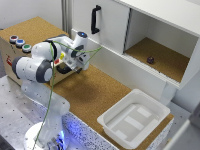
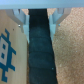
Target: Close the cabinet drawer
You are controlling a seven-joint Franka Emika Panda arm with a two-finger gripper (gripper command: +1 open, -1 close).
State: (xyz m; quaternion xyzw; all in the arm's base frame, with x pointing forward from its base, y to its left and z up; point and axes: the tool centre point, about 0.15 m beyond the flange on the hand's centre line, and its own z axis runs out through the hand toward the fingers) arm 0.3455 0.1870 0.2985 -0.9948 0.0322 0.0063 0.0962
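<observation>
The low cork-topped box (image 1: 35,29) stands at the exterior view's left, with red, blue and green buttons (image 1: 20,43) along its edge. My arm hides most of the cabinet drawer there; only a tan strip of the drawer (image 1: 64,76) shows under the wrist. In the wrist view the drawer's tan front (image 2: 11,52) carries a blue pixel figure, and its black handle (image 2: 40,50) runs between my two fingers. My gripper (image 1: 76,66) (image 2: 41,17) sits at the box's front, its pale fingertips (image 2: 22,19) pressed against both sides of the handle.
A white plastic tub (image 1: 131,120) sits on the cork table (image 1: 95,90) at the exterior view's right. Behind stands a tall white cabinet, its door (image 1: 107,22) bearing a vertical black handle (image 1: 95,19). A small dark object (image 1: 150,60) lies in its open compartment.
</observation>
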